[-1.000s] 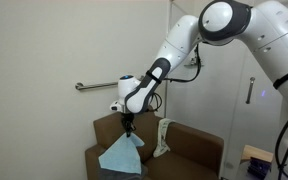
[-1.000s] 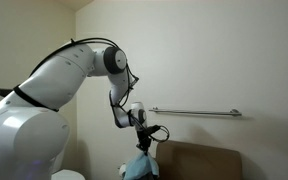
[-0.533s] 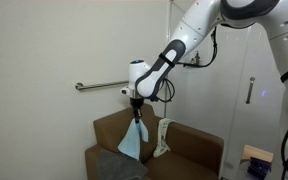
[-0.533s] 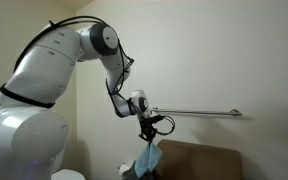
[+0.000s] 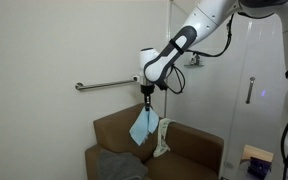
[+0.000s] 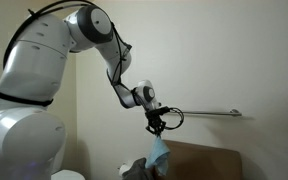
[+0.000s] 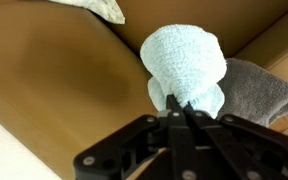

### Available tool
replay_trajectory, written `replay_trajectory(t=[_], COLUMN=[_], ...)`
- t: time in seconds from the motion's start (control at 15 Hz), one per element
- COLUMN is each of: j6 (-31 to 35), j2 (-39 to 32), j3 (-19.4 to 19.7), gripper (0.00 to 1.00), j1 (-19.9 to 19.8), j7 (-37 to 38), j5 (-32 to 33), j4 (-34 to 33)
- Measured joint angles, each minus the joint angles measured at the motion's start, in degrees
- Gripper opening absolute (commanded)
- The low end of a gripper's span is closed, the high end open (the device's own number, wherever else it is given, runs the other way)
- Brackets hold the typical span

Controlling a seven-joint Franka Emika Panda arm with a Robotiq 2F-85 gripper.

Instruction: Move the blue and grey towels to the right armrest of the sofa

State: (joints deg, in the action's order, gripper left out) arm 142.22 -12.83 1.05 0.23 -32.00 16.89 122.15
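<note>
My gripper (image 5: 147, 98) is shut on the top of the light blue towel (image 5: 141, 127), which hangs free above the brown sofa (image 5: 112, 128). In an exterior view the gripper (image 6: 157, 127) holds the blue towel (image 6: 159, 152) over the sofa (image 6: 204, 160). The wrist view shows the blue towel (image 7: 184, 62) bunched between my closed fingers (image 7: 174, 104), with the grey towel (image 7: 259, 88) lying below on the sofa's upholstery (image 7: 54, 85). The grey towel (image 5: 118, 165) is crumpled over the left armrest. The right armrest (image 5: 196, 143) is just right of the hanging towel.
A narrow cream cloth (image 5: 162, 137) with greenish marks drapes over the sofa beside the blue towel; its edge (image 7: 102, 8) shows in the wrist view. A metal grab rail (image 5: 104, 85) runs along the wall behind. A glass door (image 5: 252, 90) stands to the right.
The gripper has risen and moved right, lifting the blue towel away from the grey towel, so it now hangs clear near the cream cloth. The grey towel has stayed put.
</note>
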Motion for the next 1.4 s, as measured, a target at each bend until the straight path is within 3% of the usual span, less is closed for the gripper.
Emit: replay_trajectory(t=[0.33,1.4], j6=[-0.8,-0.4], j2=[0.6,-1.9], j3=[1.6,8.5], gripper=[0.03,0.03], j1=[-5.4,-20.8], j7=[-1.7,-25.3], j5=[-2.1,-11.9], j4=[0.5,-0.3])
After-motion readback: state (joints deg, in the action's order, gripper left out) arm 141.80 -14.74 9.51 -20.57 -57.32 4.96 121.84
